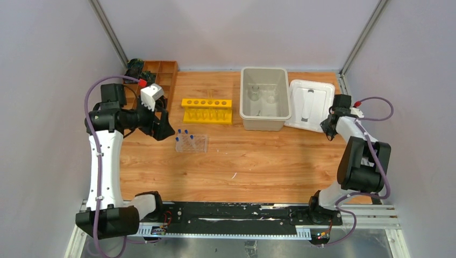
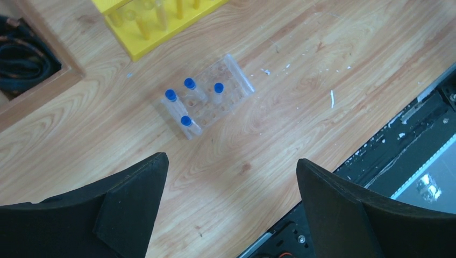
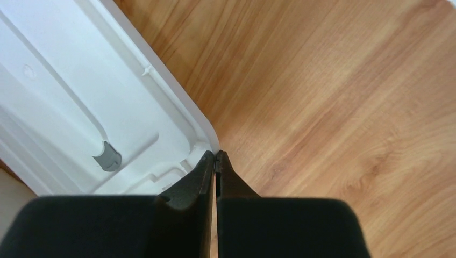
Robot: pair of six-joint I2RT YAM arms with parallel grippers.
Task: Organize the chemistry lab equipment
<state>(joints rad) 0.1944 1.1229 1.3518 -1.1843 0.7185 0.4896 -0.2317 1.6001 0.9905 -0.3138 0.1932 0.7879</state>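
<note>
A clear plastic tube rack (image 1: 191, 143) (image 2: 209, 99) lies on the wooden table and holds several small clear tubes with blue caps (image 2: 171, 95). My left gripper (image 1: 161, 121) (image 2: 231, 166) hovers open above and to the left of the rack, with nothing between its fingers. Clear glass pieces (image 1: 254, 94) rest inside the beige bin (image 1: 264, 115). Its white lid (image 1: 311, 103) (image 3: 80, 97) lies flat to the right of the bin. My right gripper (image 1: 325, 126) (image 3: 216, 155) is shut at the lid's near right corner, one finger over the lid and one on the wood side, pinching the rim.
A yellow tube rack (image 1: 207, 110) (image 2: 156, 21) stands behind the clear rack. A wooden compartment tray (image 1: 156, 75) (image 2: 32, 64) with black objects sits at the back left. The lid has a white handle with grey ends (image 3: 107, 157). A black rail (image 1: 236, 217) runs along the near edge.
</note>
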